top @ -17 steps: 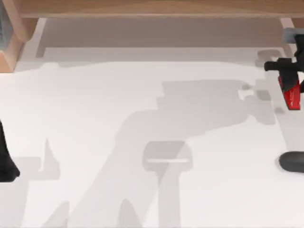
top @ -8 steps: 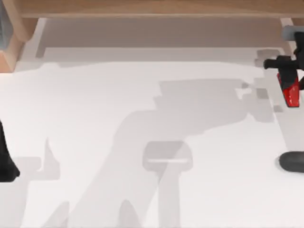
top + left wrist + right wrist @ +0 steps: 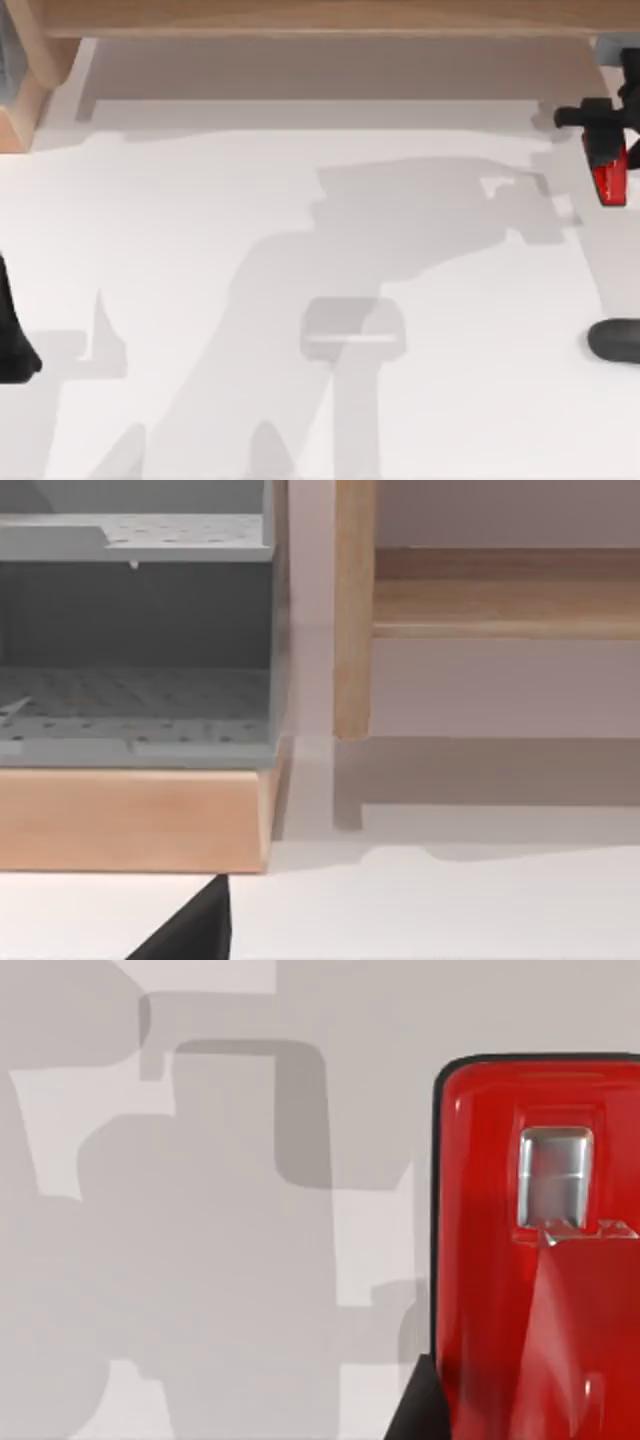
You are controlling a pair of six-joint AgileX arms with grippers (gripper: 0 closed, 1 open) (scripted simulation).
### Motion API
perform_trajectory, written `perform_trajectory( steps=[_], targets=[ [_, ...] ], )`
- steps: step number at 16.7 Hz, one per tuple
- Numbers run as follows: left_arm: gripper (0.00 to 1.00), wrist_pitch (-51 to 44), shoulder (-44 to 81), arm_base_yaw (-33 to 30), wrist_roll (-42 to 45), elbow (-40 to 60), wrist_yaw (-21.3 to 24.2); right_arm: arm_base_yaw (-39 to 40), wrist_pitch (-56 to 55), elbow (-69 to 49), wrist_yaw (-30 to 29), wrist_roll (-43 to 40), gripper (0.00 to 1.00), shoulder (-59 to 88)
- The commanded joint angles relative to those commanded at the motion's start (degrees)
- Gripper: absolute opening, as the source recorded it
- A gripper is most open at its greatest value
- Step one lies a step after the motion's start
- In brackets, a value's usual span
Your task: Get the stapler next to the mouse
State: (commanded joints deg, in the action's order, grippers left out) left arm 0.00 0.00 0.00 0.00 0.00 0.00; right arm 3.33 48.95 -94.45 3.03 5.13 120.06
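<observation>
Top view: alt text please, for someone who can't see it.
At the white table's far right edge, the right gripper holds the red stapler, which points toward the dark mouse lying nearer the camera. The left arm sits parked at the left edge.

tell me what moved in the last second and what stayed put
The right gripper, shut on the stapler, has carried it toward the top view's far edge, away from the mouse. The mouse and the left arm parked at the table's left edge stayed as they were.

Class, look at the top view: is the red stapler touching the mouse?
No. The stapler hangs in the right gripper near the table's far right, well apart from the mouse lower down.
</observation>
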Motion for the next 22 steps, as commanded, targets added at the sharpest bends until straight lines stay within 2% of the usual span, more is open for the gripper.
perform_trajectory(
  steps=[20,22],
  targets=[
    [1.0,0.0,0.0,0.0,0.0,0.0,0.0,-0.3,-1.9,4.0,-0.1,0.3,0.0,4.0],
    [1.0,0.0,0.0,0.0,0.0,0.0,0.0,-0.3,-1.9,4.0,-0.1,0.3,0.15,4.0]
  ],
)
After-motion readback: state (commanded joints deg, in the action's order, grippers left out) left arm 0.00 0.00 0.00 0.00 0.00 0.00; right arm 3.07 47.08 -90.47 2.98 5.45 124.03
